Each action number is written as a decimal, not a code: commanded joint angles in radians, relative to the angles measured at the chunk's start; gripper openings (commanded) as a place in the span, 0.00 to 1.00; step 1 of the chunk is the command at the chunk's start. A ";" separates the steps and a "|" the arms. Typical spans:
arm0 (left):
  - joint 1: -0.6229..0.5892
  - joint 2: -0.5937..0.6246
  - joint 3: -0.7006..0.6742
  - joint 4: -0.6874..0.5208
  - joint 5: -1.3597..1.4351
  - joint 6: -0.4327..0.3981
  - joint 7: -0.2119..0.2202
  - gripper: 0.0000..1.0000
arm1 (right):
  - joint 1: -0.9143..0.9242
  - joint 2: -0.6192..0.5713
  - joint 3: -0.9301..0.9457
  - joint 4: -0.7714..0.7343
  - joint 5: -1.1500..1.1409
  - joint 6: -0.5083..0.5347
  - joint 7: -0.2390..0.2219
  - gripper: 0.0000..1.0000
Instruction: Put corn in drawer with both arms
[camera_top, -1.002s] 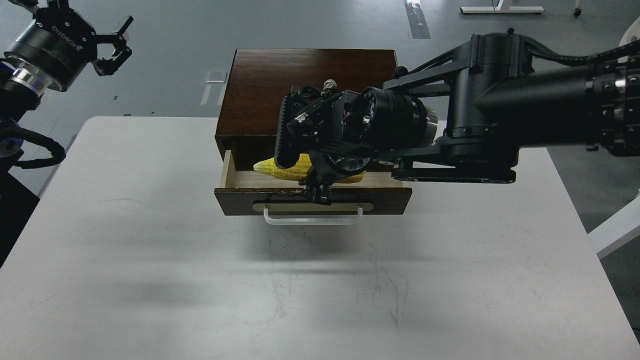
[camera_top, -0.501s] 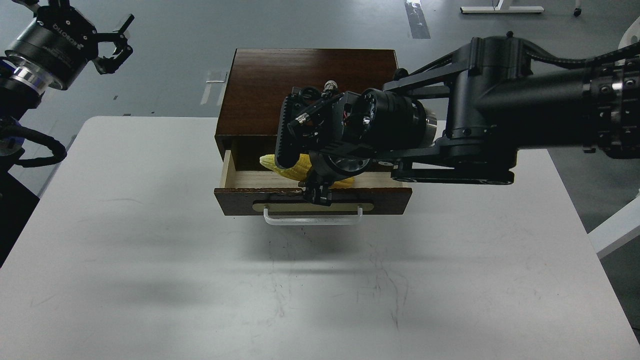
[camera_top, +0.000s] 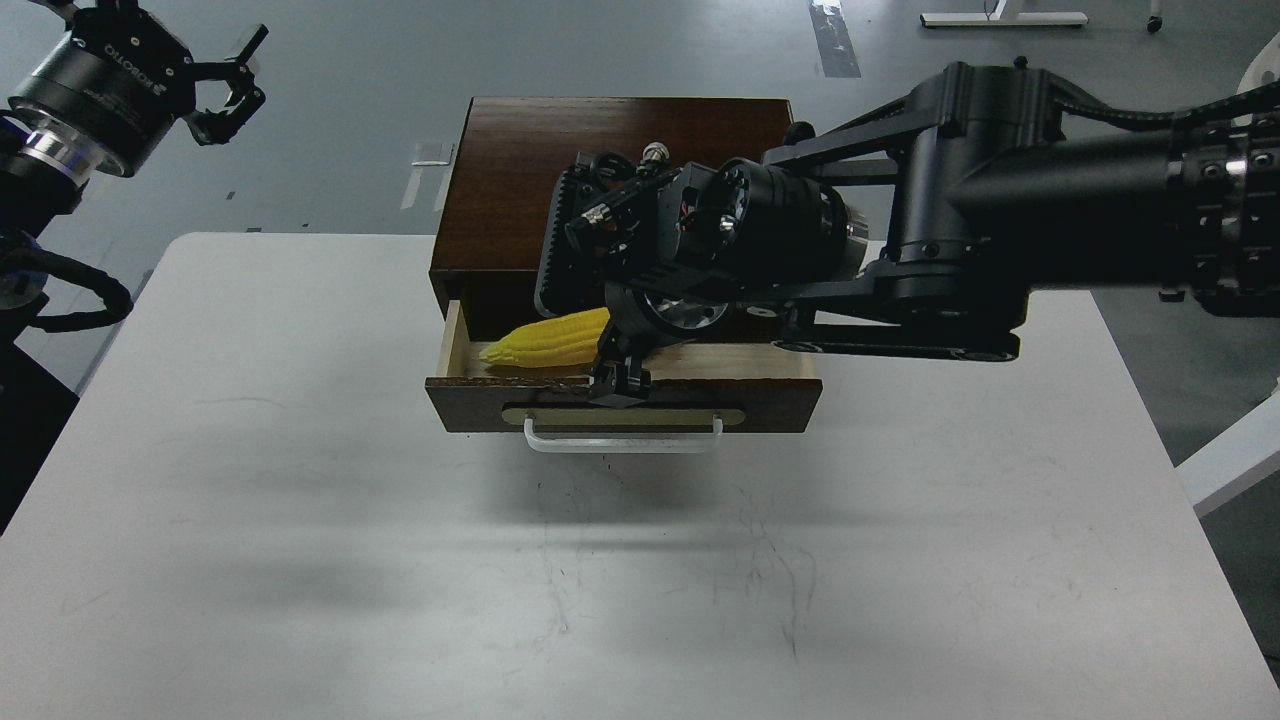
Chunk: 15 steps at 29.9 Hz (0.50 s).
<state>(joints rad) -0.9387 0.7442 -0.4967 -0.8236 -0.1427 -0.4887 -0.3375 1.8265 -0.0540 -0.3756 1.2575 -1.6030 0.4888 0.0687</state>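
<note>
From my head, the drawer stands pulled out of the brown box on the white table. The corn lies inside it toward the left, its point aimed at the left wall. My right gripper hangs over the drawer's front edge and hides the right end of the corn; it shows dark and end-on, so I cannot tell how its fingers stand. My left gripper is raised far to the left, off the table, fingers spread.
</note>
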 joint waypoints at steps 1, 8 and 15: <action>0.000 0.001 -0.002 0.000 -0.002 0.000 -0.003 0.98 | 0.007 -0.001 0.102 -0.061 0.089 0.000 0.000 0.98; 0.000 -0.002 -0.009 0.001 -0.003 0.000 -0.009 0.98 | -0.001 -0.027 0.331 -0.221 0.232 0.000 0.000 1.00; -0.002 -0.016 -0.011 0.000 -0.002 0.000 -0.009 0.98 | -0.007 -0.210 0.492 -0.290 0.500 0.000 -0.004 1.00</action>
<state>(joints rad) -0.9399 0.7326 -0.5062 -0.8237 -0.1447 -0.4887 -0.3469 1.8254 -0.1940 0.0802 0.9867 -1.2245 0.4888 0.0669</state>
